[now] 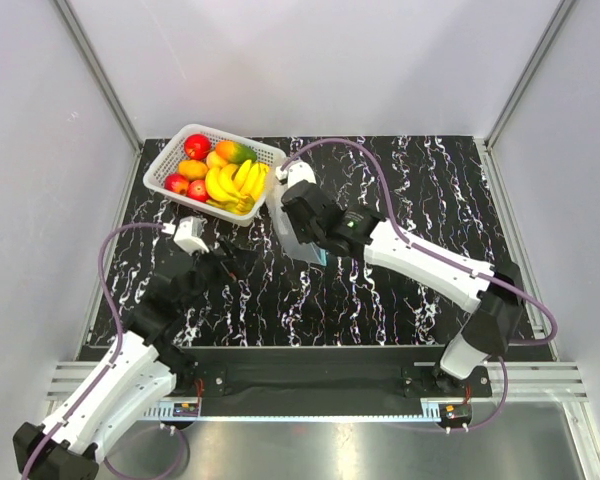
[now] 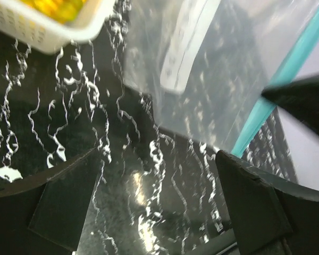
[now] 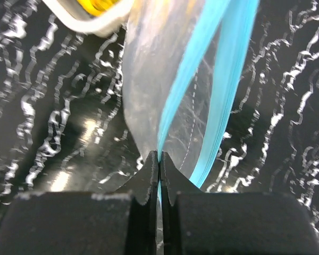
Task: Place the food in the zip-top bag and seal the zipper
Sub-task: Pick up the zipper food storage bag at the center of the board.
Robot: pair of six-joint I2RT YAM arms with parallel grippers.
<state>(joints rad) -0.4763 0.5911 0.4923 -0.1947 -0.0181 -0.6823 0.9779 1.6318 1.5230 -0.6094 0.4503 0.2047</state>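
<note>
The food (image 1: 220,170), bananas, apples, round orange fruits and a mango, lies in the white lattice basket (image 1: 167,165) at the back left. My right gripper (image 1: 302,238) is shut on the zip-top bag (image 1: 288,228), pinching one side of its blue zipper (image 3: 187,90) and holding the bag up just right of the basket. The bag (image 3: 154,69) hangs with its mouth apart, the other zipper side (image 3: 231,90) standing free. My left gripper (image 1: 242,262) is open and empty, well above the table, with the bag (image 2: 223,79) and its zipper (image 2: 279,87) just ahead of it.
The basket corner (image 2: 48,32) shows at the upper left of the left wrist view. The black marble table top (image 1: 410,190) stretches to the right of the bag. Grey walls and metal rails enclose the table.
</note>
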